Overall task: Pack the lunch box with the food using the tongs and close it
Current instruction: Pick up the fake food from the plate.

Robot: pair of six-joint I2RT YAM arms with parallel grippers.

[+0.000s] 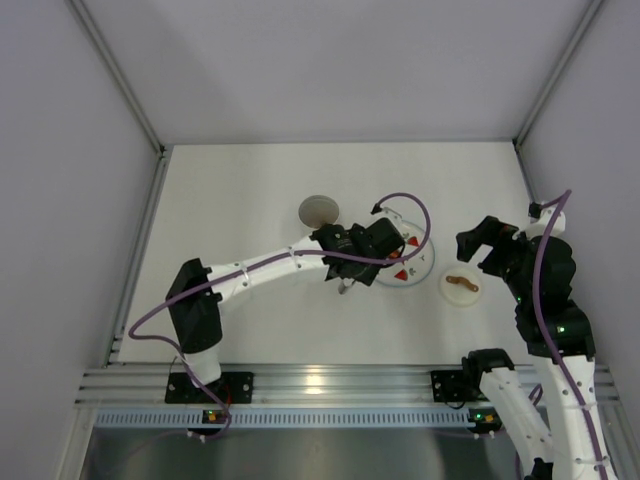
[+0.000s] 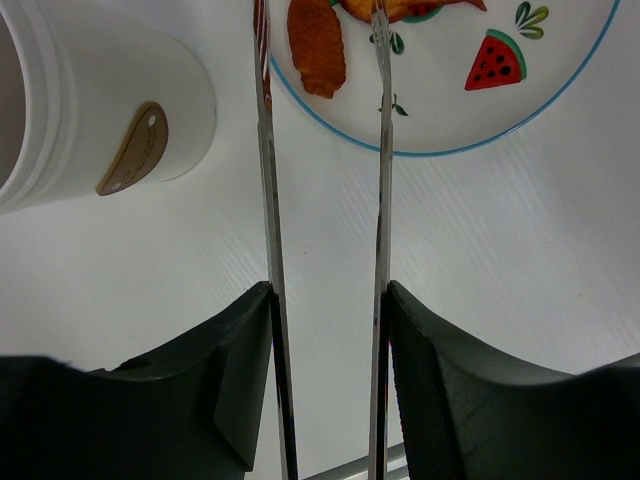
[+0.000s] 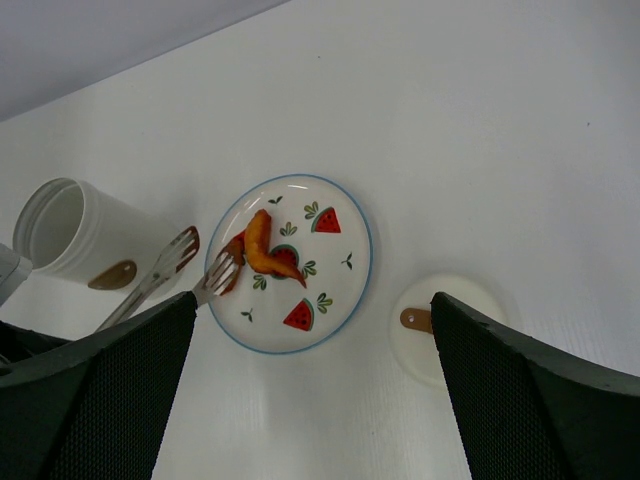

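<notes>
Two arms of the tongs [image 2: 380, 200] stand half open in the left gripper's [image 2: 325, 380] clamp, reaching over the plate [image 3: 345, 290]. The food [image 3: 265, 250] lies between them unpinched. The lunch box [image 3: 90, 240] stands open just beside the plate, and the right gripper [image 3: 315, 390] gapes wide and empty.

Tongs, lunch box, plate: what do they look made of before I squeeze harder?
Tongs: thin metal, probably steel, with bright reflective edges.
Lunch box: smooth white walls, ridged near the rim, likely plastic.
Plate: glossy white, printed watermelons, blue rim; ceramic or melamine, cannot tell.
</notes>
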